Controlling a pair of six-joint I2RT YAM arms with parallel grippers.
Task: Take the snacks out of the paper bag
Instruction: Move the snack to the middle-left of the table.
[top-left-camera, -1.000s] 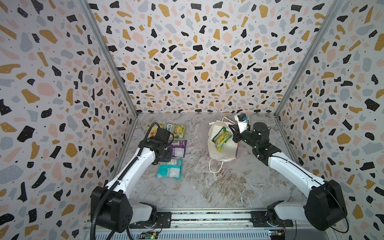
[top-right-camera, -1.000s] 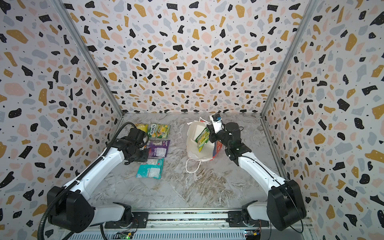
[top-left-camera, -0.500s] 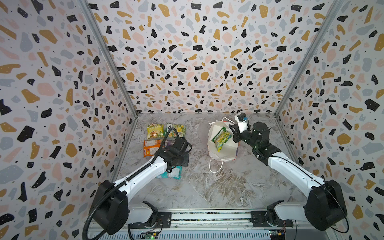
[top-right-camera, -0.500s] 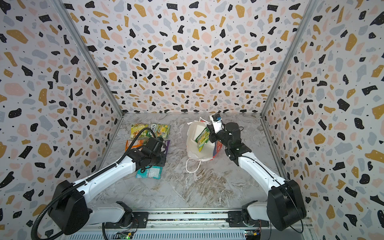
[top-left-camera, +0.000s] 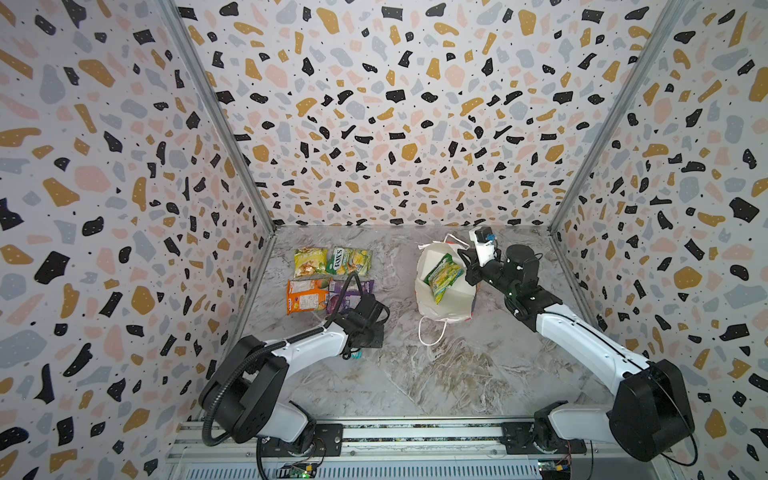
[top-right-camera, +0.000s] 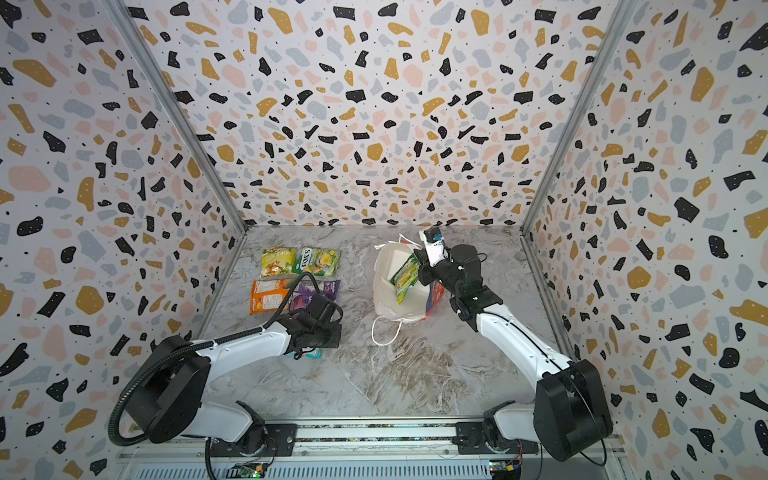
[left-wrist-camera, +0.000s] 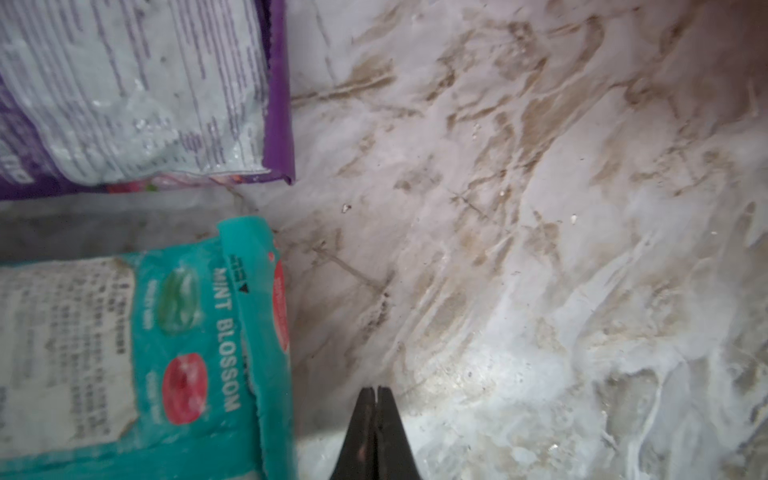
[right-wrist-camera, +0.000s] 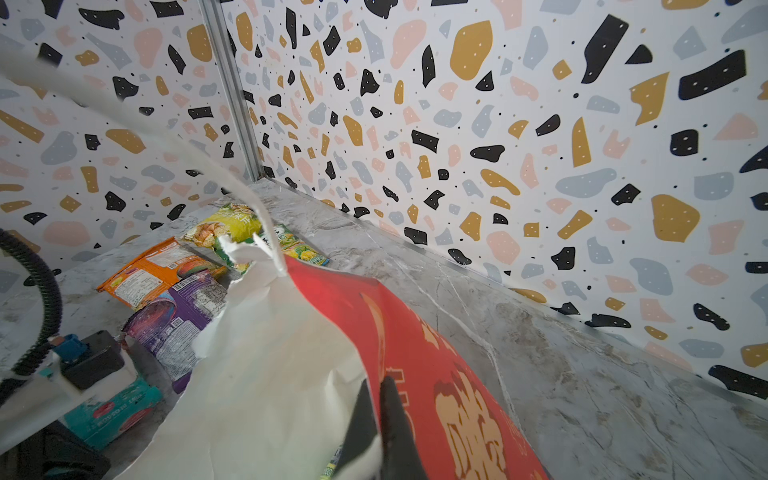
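A: Top views: what was noted?
B: In both top views the paper bag (top-left-camera: 451, 301) was seen on the tabletop (top-left-camera: 478, 374) with its mouth gaping upward and a green packet (top-left-camera: 444, 276) leaning inside. A yellow packet (top-left-camera: 309, 262), a FOX'S packet (top-left-camera: 349, 261), an orange packet (top-left-camera: 305, 295) and a purple packet (top-left-camera: 365, 287) were laid in a block well apart from the bag. The right gripper (top-left-camera: 465, 266) was set at the bag's rim. The left arm (top-left-camera: 307, 345) was stretched low over a teal packet (top-left-camera: 355, 355), of which only a sliver was visible.
A: Left wrist view?
B: The left gripper (left-wrist-camera: 376, 392) was recorded pressed together and empty, over bare tabletop just beside the teal packet's edge. No contact was seen.
A: Right wrist view?
B: The right gripper (right-wrist-camera: 376, 399) was found pinched on the bag's wall, white lining on one side and red face on the other, so the mouth was held agape. A cord handle (right-wrist-camera: 174, 147) was strung across the view.
A: Step in hand?
B: Straightening the teal packet with a push to the left, it was judged. The green packet lay near the right gripper and well apart from the left. The rim pinch should not be loosened. The left gripper should be spread before the mouth is entered, the packet's upper edge taken, and the lift made straight out so that neither wall nor cord is dragged.
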